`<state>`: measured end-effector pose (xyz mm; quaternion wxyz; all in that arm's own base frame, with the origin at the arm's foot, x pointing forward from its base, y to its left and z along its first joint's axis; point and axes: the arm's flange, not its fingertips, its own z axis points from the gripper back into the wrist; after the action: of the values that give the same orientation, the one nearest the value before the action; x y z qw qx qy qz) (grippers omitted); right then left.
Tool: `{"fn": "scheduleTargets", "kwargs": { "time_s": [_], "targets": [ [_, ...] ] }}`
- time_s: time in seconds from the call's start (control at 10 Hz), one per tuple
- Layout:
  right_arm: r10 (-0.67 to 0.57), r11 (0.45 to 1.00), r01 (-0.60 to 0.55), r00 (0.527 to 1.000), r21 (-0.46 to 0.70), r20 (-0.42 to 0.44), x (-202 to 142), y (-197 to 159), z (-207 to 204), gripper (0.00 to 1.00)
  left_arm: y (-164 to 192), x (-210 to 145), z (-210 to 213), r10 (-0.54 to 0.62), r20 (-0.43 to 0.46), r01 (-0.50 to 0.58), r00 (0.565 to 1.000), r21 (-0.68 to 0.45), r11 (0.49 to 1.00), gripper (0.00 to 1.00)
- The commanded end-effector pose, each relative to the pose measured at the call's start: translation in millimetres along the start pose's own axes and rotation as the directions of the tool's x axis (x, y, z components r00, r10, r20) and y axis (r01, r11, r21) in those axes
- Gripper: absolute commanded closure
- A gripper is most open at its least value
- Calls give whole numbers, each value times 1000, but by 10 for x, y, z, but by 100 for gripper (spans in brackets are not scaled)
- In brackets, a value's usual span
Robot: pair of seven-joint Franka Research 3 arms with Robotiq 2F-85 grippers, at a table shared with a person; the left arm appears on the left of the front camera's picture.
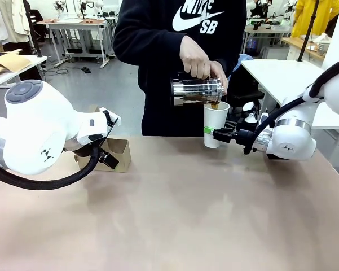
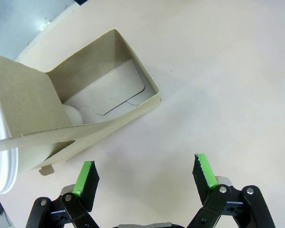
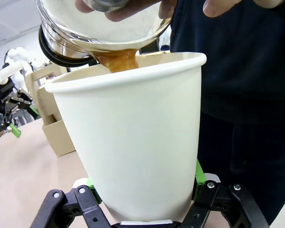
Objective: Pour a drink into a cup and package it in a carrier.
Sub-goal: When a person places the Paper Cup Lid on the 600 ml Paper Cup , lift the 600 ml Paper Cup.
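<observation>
Clamping the cup [image 1: 216, 119] near the far edge of the table [image 1: 175, 214], your right gripper [image 1: 214, 133] held it under a glass pitcher [image 1: 194, 90] that a person's hand [image 1: 196, 56] tilted; the drink [image 3: 118, 59] ran into it. Your left gripper [image 2: 144, 173] hung with jaws apart just beside the carrier [image 2: 109, 71].

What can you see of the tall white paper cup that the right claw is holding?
The cup is tall, plain white paper, tapered toward its base, with a rolled rim and no lid. It stands upright, clamped low on its sides by the right claw, at the far side of the table near the person. A glass jug, tipped by the person's hand, streams the brown drink into its open top.
</observation>
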<state>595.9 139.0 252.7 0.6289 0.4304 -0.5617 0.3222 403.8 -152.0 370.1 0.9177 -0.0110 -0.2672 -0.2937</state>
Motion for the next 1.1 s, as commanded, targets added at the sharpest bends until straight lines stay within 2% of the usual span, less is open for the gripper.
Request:
{"fn": "scheduleTargets", "kwargs": {
  "time_s": [0.0,1.0],
  "targets": [
    [2,1000,-2,1000,1,1,19,6,-14,20,1,-1,3,0,1,0,1000,-2,1000,0],
    [2,1000,-2,1000,1,1,19,6,-14,20,1,-1,3,0,1,0,1000,-2,1000,0]
  ]
}}
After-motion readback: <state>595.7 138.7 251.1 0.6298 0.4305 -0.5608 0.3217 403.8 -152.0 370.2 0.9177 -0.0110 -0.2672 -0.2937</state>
